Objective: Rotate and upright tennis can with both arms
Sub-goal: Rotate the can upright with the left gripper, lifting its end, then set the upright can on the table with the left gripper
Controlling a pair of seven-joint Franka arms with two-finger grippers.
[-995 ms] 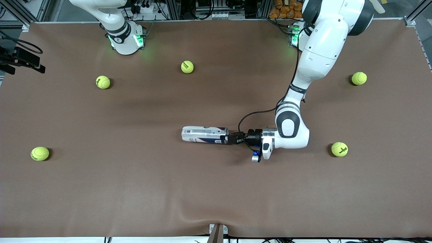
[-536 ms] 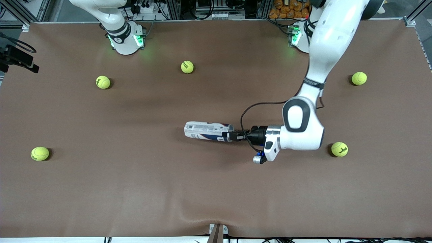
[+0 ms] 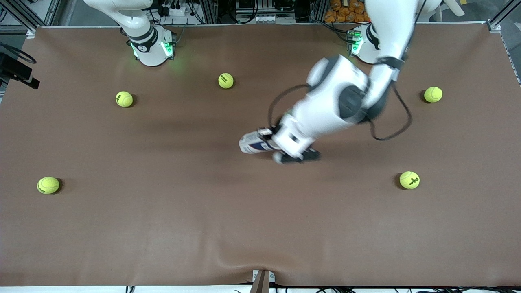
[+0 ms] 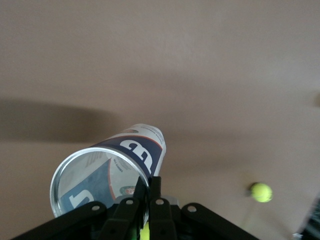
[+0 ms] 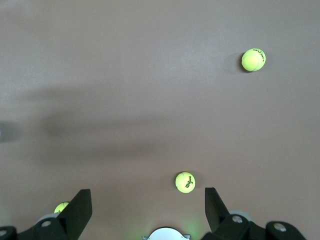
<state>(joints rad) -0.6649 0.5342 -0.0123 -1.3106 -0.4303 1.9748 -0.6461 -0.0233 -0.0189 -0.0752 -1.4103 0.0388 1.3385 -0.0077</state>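
Item: slim clear-plastic tennis can (image 3: 253, 144) with white and navy label, raised off the brown-covered bench (image 3: 163, 228) over its middle. Tilted, open silvery-rimmed mouth turned toward the left wrist camera, closed end pointing down at the cloth (image 4: 107, 172). Gripped at the rim by the left pincer (image 4: 148, 200), black fingers (image 4: 156, 192) pressed together on the can wall, one inside the mouth and one outside.

Left arm: white, jointed, black-banded, reaching from its green-lit base (image 3: 358, 42) in over the bench centre, wrist blurred in the front view.

Right pincer (image 5: 147, 210): held high over the bench near its own base, black fingers (image 5: 80, 210) spread wide, nothing between them. Right arm waiting, only its green-lit base (image 3: 152, 49), lowest link and part of its pincer visible in the front view.

Also on the bench, five yellow-green tennis balls, all well apart from the can:
- one (image 3: 226, 80) between the two bases;
- one (image 3: 124, 99) a little nearer the front camera than the right arm's base;
- one (image 3: 48, 185) at the right arm's end of the bench, nearer the camera;
- one (image 3: 433, 94) at the left arm's end;
- one (image 3: 409, 180) at the same end, nearer the camera.
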